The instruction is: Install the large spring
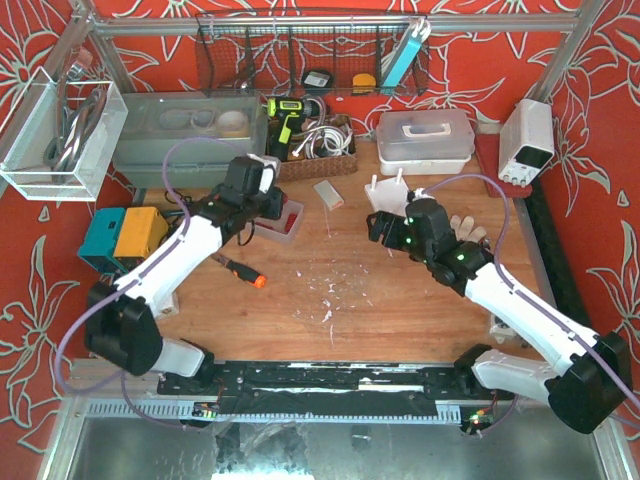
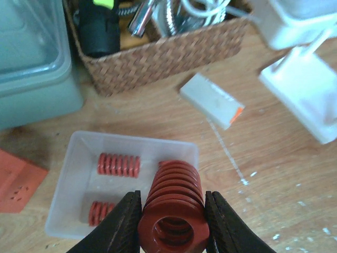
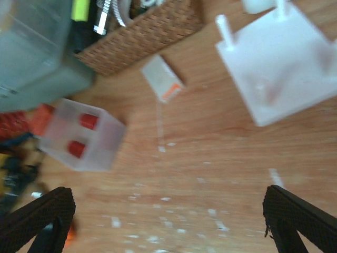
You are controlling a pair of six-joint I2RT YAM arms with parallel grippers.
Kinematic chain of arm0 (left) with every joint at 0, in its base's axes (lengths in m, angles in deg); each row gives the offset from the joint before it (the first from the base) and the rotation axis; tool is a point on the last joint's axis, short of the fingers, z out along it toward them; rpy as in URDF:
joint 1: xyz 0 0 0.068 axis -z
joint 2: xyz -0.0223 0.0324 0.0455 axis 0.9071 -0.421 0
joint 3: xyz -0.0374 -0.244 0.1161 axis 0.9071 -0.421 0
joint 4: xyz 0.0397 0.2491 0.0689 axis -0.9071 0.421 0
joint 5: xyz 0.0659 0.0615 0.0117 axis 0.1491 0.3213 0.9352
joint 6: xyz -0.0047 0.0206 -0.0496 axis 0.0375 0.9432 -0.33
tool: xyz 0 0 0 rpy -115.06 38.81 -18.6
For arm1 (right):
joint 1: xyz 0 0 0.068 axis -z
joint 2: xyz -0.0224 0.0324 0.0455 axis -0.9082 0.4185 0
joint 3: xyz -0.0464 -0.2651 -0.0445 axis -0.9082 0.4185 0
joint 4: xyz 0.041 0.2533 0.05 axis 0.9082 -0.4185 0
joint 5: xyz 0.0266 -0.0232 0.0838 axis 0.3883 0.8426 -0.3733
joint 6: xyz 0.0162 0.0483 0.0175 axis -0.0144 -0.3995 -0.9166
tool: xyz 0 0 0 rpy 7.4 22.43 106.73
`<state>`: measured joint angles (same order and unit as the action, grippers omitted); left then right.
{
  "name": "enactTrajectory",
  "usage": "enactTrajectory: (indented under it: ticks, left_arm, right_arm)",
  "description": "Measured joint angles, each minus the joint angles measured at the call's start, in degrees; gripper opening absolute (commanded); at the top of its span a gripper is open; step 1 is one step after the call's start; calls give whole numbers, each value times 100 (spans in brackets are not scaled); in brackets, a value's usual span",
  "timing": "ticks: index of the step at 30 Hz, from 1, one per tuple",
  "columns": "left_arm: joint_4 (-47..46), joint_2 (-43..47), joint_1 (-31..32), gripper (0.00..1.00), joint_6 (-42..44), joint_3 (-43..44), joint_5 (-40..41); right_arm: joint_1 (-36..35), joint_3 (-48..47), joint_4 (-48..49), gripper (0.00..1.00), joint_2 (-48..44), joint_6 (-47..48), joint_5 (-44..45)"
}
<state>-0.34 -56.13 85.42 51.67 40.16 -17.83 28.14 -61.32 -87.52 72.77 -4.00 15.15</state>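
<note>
My left gripper (image 2: 172,226) is shut on the large red spring (image 2: 174,205), held end-on above a clear plastic tray (image 2: 73,158) with two smaller red springs (image 2: 119,165) in it. In the top view the left gripper (image 1: 268,205) hangs over that tray (image 1: 290,226). The white fixture with upright pegs (image 1: 388,192) stands right of centre; it also shows in the left wrist view (image 2: 308,97) and the right wrist view (image 3: 279,63). My right gripper (image 1: 380,228) is open wide and empty, just below the fixture; its fingers (image 3: 37,219) frame bare table.
A wicker basket (image 1: 318,152) of tools and a grey bin (image 1: 185,135) stand at the back. A small white block (image 1: 329,193) lies between basket and fixture. A screwdriver with an orange tip (image 1: 245,272) lies at the left. A white lidded box (image 1: 425,135) is back right.
</note>
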Motion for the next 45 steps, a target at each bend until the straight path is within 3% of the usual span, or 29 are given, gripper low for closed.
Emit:
enactTrajectory:
  ticks: [10, 22, 29, 45]
  left_arm:
    - [-2142, 1471, 264, 0, -103, -1665, -741]
    - [-3915, 1943, 573, 0, -116, -2577, -1204]
    - [-4441, 2076, 671, 0, -9, -2712, -1327]
    - [-5045, 2197, 719, 0, 184, -3018, -1534]
  right_arm:
    - [9, -472, 1832, 73, 828, -2251, -1676]
    - [-114, -575, 3943, 73, 1884, -4256, -2474]
    - [-372, -656, 4675, 71, 2402, -4837, -2680]
    - [-529, -787, 5539, 56, 2581, -5322, -2691]
